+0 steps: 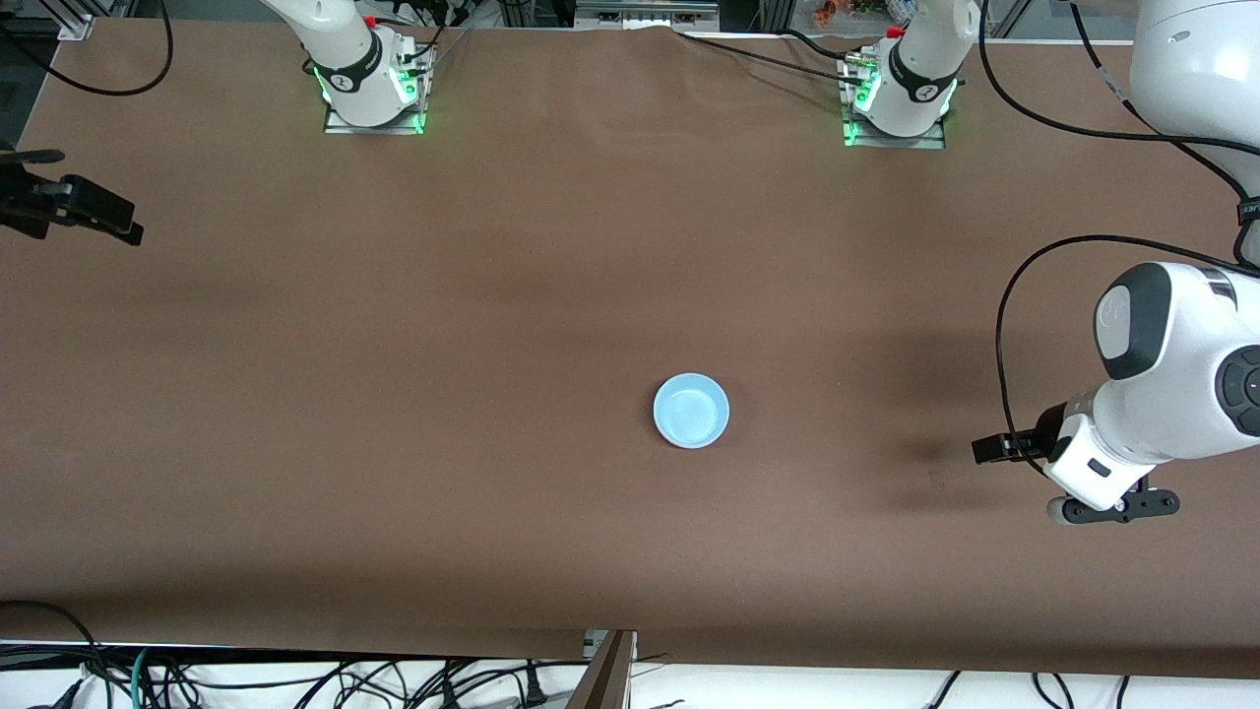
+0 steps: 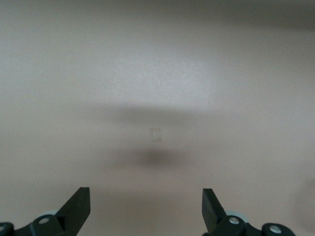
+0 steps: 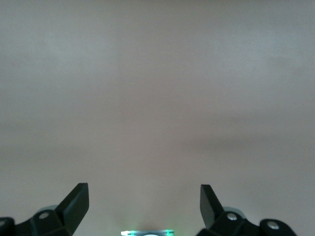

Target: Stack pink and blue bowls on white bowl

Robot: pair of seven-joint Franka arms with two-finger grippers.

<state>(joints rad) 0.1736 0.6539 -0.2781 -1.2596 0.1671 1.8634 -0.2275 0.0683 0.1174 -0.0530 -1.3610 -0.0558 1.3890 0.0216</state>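
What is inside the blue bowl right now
Nothing shows inside the blue bowl; its pale blue bottom is bare. Whatever sits under it is covered from this high view, so other bowls beneath cannot be confirmed.

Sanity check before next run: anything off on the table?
Only the blue bowl shows, upright mid-table; no pink or white bowl visible apart. Left gripper and right gripper are open, empty, over bare table.

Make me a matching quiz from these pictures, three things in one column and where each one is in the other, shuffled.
Things:
1. blue bowl
2. left gripper
3. right gripper

Places or states:
A. open, over bare table at the right arm's end
B. on the table near its middle
C. open, over bare table at the left arm's end

Pairs: 1-B, 2-C, 3-A
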